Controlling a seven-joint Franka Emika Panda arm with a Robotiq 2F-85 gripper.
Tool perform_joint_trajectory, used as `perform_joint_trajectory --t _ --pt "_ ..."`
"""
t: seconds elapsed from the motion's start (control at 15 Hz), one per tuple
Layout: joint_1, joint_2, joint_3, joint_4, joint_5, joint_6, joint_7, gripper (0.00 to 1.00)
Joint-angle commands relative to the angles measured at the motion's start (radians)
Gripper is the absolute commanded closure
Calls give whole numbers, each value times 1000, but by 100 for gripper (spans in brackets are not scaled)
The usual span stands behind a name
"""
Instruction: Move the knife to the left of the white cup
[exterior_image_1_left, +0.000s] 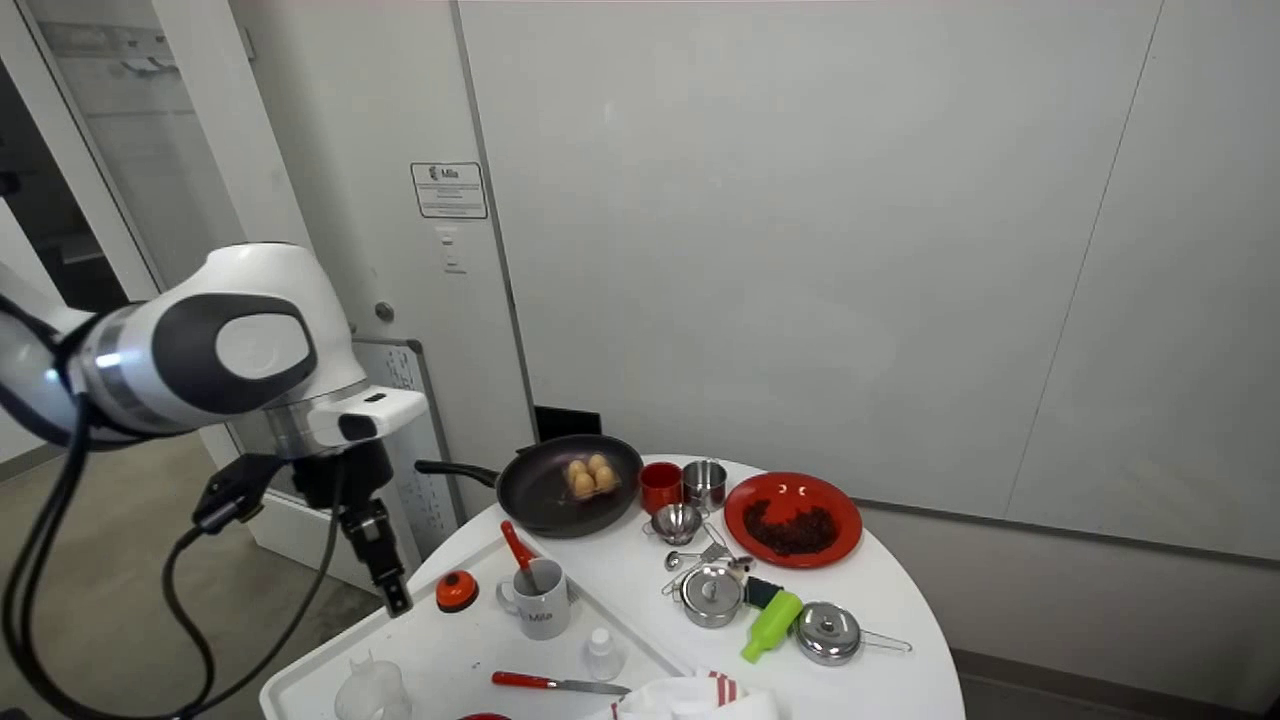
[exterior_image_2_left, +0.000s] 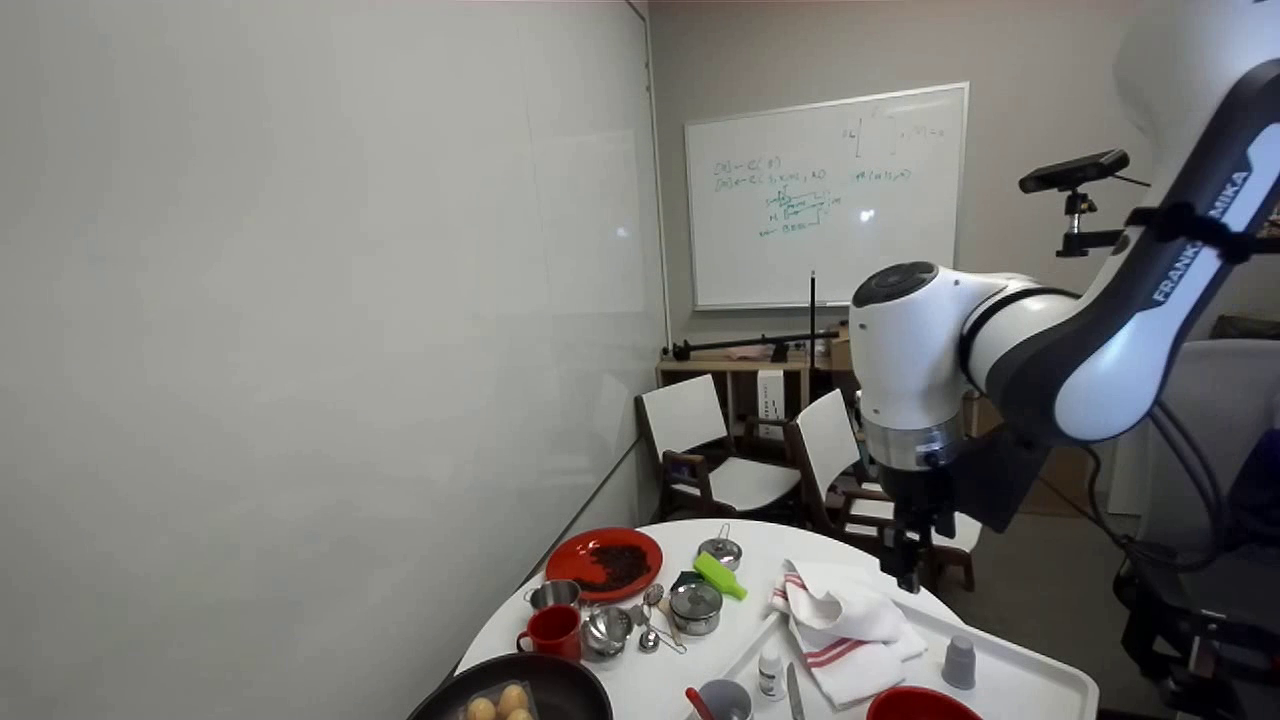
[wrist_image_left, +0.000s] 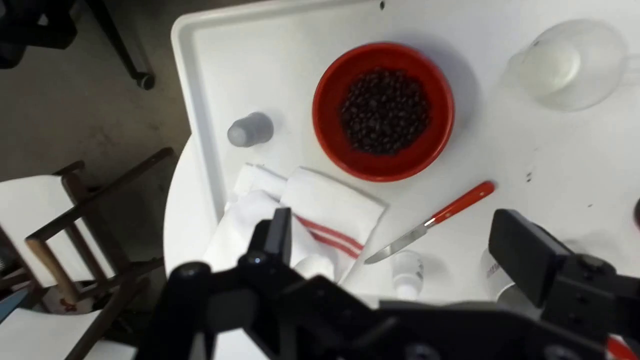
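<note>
The knife (exterior_image_1_left: 560, 684) has a red handle and a silver blade. It lies flat on the white tray (exterior_image_1_left: 590, 590), its blade tip near the towel and a small white bottle. In the wrist view the knife (wrist_image_left: 431, 222) shows whole; in an exterior view only its blade (exterior_image_2_left: 794, 690) shows. The white cup (exterior_image_1_left: 543, 605), a mug with "Mila" lettering and a red-handled utensil inside, stands upright on the tray. In the wrist view the right finger partly hides the cup (wrist_image_left: 492, 272). My gripper (wrist_image_left: 397, 240) is open and empty, above the tray with the knife below between its fingers.
On the tray are a red bowl (wrist_image_left: 382, 172) of dark beans, a clear jug (wrist_image_left: 595, 65), a small grey cup (wrist_image_left: 250, 129), a white bottle (wrist_image_left: 407, 272), a striped towel (wrist_image_left: 330, 200) and an orange timer (exterior_image_1_left: 457, 590). A pan (exterior_image_1_left: 540, 510), pots and a red plate (exterior_image_1_left: 845, 510) stand beyond.
</note>
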Motion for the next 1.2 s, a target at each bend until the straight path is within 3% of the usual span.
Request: perform_joint_trajectory --t 0.0,0.13,0.2,0.33,0.53,0.73,0.93,1.13 --pt "148 241 -122 208 -167 -28 257 0" --pt "178 351 -123 286 -93 -48 277 0" --pt "157 222 -134 171 -99 -3 210 0" --pt "190 316 -138 234 -87 -10 247 0" --pt "199 356 -143 269 -84 -15 256 0" --pt "186 363 -151 239 -42 80 311 0" --pt "221 446 -200 278 23 216 403 0" --pt "308 554 -310 339 57 311 493 0"
